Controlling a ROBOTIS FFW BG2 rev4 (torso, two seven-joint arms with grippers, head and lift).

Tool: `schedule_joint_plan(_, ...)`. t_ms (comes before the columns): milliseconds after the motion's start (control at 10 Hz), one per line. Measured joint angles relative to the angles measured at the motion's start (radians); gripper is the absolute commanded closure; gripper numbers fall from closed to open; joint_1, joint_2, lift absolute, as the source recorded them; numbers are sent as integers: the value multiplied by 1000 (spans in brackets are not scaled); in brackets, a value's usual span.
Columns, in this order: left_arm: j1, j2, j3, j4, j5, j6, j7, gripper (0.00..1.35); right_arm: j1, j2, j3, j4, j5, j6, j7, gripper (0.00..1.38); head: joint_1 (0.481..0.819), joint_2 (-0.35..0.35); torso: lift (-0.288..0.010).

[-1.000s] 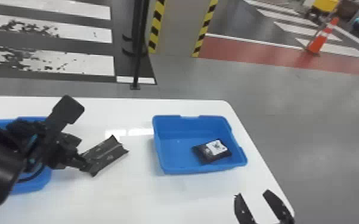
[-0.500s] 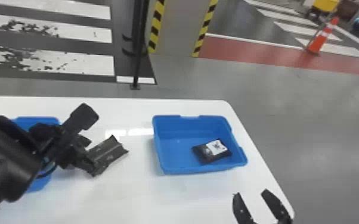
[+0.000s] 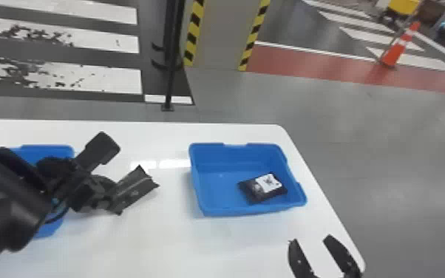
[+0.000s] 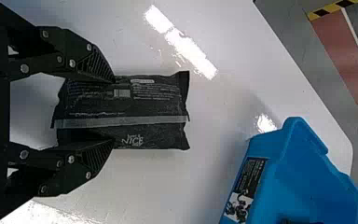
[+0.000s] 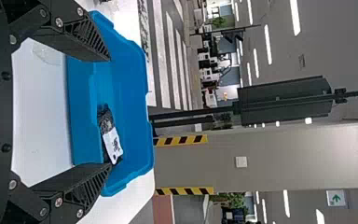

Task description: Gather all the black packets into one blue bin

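A black packet is on the white table left of the right-hand blue bin, with my left gripper at its near-left end. In the left wrist view, the left gripper is closing on the packet, one finger at each long edge. Another black packet with a white label lies inside that bin. My right gripper is parked at the table's near right, open with nothing held. In the right wrist view, the right gripper frames the bin, which is farther off.
Partly behind the left arm stands a second blue bin. The white table has its right edge just past the right-hand bin. Beyond it are a dark post and a striped pillar.
My left gripper has moved to the right, onto the end of the packet. The packet's near corner has shifted slightly. The right gripper and the packet in the bin look unchanged.
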Motion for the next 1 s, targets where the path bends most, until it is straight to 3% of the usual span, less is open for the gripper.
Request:
schedule_joint_plan(100, 9, 0, 3, 1, 1, -38, 4, 1214, 1, 0, 0, 0, -3, -1, 0, 233, 695, -350, -110)
schedule_joint_plan(400, 30, 1, 49, 0, -2, -188, 3, 1211, 4, 0, 0, 2, -8, -2, 0, 233, 695, -350, -110)
schedule_joint_plan(600, 67, 6, 119, -44, -5, -244, -16, 1211, 10, 0, 0, 2, -11, -2, 0, 233, 695, -350, -110)
schedule_joint_plan(800, 161, 21, 238, -194, -11, -248, -40, 1211, 13, 0, 0, 0, -12, -2, 0, 233, 695, -350, -110)
schedule_joint_plan(1000, 334, 43, 413, -457, -52, -203, -59, 1211, 16, 0, 0, -4, -12, -2, 0, 233, 695, -325, -110)
